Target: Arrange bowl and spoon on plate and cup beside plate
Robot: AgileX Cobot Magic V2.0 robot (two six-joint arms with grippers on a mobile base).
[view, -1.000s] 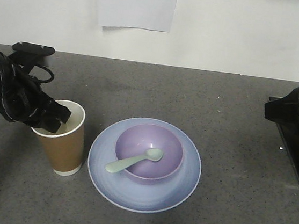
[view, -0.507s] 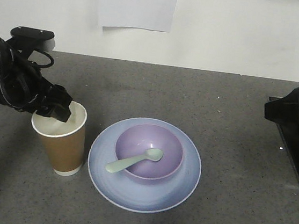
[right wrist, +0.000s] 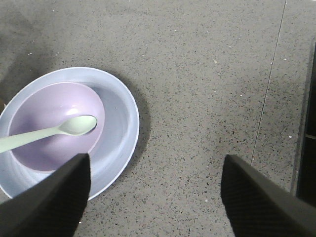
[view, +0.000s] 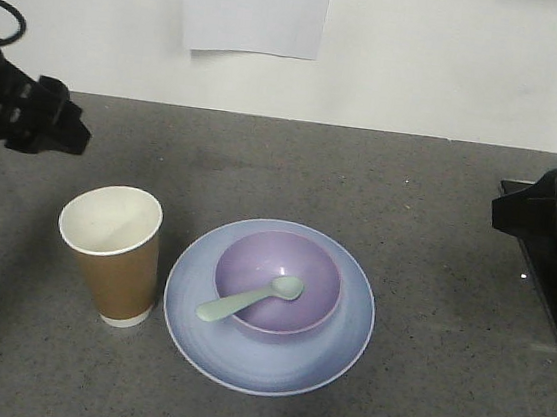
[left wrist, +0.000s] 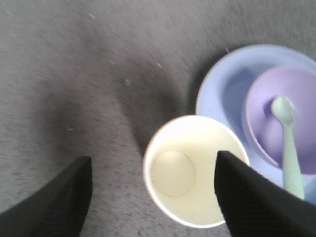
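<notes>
The brown paper cup (view: 110, 255) stands upright on the grey table, just left of the pale blue plate (view: 263, 363). On the plate sits the lavender bowl (view: 277, 281), and the mint-green spoon (view: 250, 299) lies inside it. My left gripper (view: 52, 122) hangs open at the far left, above and behind the cup, touching nothing. From the left wrist the cup (left wrist: 196, 170) shows from above between the open fingers, with plate (left wrist: 217, 94), bowl (left wrist: 276, 103) and spoon (left wrist: 289, 143) to its right. My right gripper (right wrist: 154, 190) is open over bare table, right of the plate (right wrist: 121, 123).
A white paper sheet (view: 254, 9) hangs on the back wall. The right arm's black body (view: 550, 214) stands at the table's right edge. A dark strip (right wrist: 306, 128) runs along the right side in the right wrist view.
My left gripper has let go of the cup's rim and risen up and back to the left. The cup stays standing beside the plate. The right arm has not moved.
</notes>
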